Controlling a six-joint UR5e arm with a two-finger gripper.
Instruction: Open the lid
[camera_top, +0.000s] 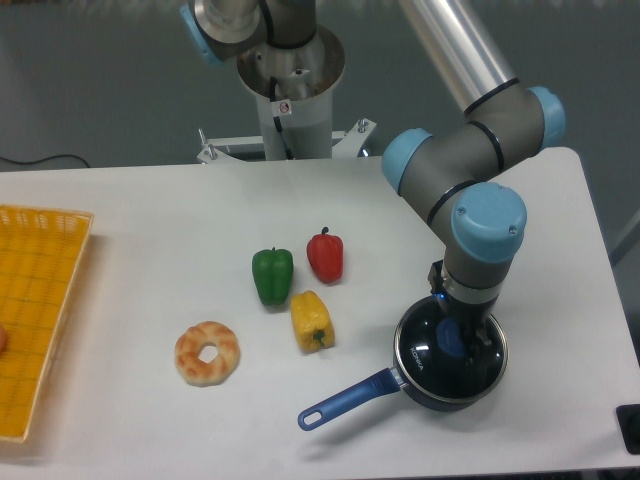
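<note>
The dark saucepan (425, 388) with a long blue handle (345, 399) sits at the front right of the white table. The clear glass lid (418, 352) with its metal rim lies on top of it. My gripper (455, 343) reaches straight down over the lid's centre, where a bit of blue shows at the knob. The wrist hides the fingers, so I cannot tell whether they are open or shut on the knob.
A red pepper (325, 255), a green pepper (272, 275) and a yellow pepper (312, 320) lie mid-table, left of the pan. A doughnut (208, 352) lies further left. A yellow basket (35, 310) stands at the left edge. The arm's base (290, 90) is at the back.
</note>
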